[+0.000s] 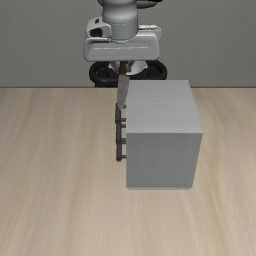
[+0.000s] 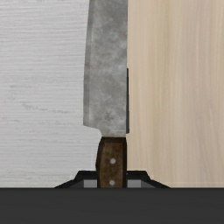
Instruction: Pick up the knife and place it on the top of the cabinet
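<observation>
The grey cabinet [image 1: 165, 125] stands on the wooden floor [image 1: 50, 170], drawer handles [image 1: 120, 135] on its side toward the exterior view's left. My gripper [image 1: 123, 66] hangs above the cabinet's far corner on that side, shut on the knife's brown riveted handle [image 2: 111, 164]. The knife [image 1: 124, 93] points away from the hand. Its mottled steel blade [image 2: 107, 70] lies along the edge of the pale cabinet top [image 2: 44, 87], partly over it, with the wooden floor [image 2: 179, 87] past the edge. In the wrist view my gripper [image 2: 112, 180] clasps the handle from both sides.
My arm hangs down right behind the cabinet. Bare wooden floor stretches on both sides of the cabinet and in front of it. A plain grey wall [image 1: 40, 40] closes the far side.
</observation>
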